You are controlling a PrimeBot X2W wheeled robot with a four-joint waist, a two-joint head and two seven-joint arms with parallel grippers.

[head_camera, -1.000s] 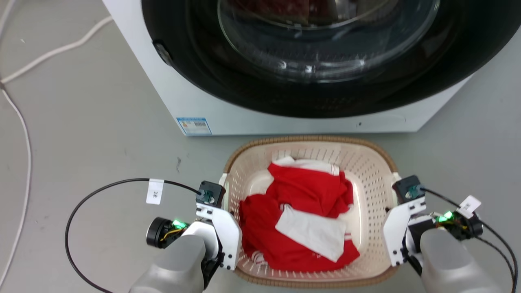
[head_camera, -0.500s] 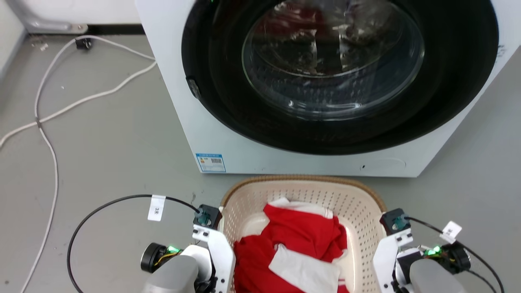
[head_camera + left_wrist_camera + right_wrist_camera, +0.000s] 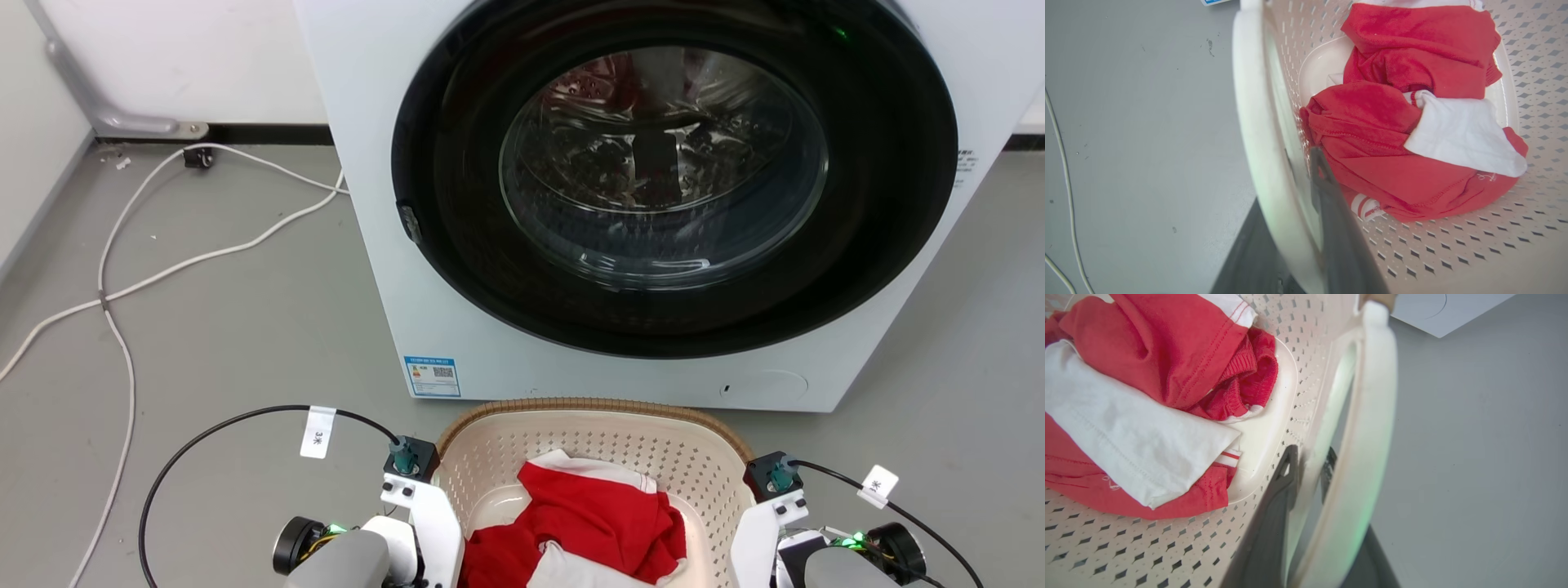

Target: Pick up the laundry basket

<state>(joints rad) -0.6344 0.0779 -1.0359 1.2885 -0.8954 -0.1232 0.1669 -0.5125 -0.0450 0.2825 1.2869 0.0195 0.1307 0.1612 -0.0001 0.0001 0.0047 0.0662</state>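
Grey floor (image 3: 229,327) before a white washer (image 3: 367,245): basket gripped at both sides.
Low in the centre of the head view, the laundry basket (image 3: 571,441) hangs between the two arms, with cream perforated walls, a brown woven-look rim, and red and white clothes (image 3: 604,514) heaped inside. The left gripper (image 3: 1290,179) pinches its loop handle (image 3: 1249,102), one finger inside the wall and one outside. The right gripper (image 3: 1309,457) clamps the opposite handle (image 3: 1372,396) likewise, probably so the load rises level without tipping.

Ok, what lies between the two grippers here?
The laundry basket, with red and white clothes inside, spans the gap in the head view; the left gripper and right gripper each grip one side, per the wrist views.
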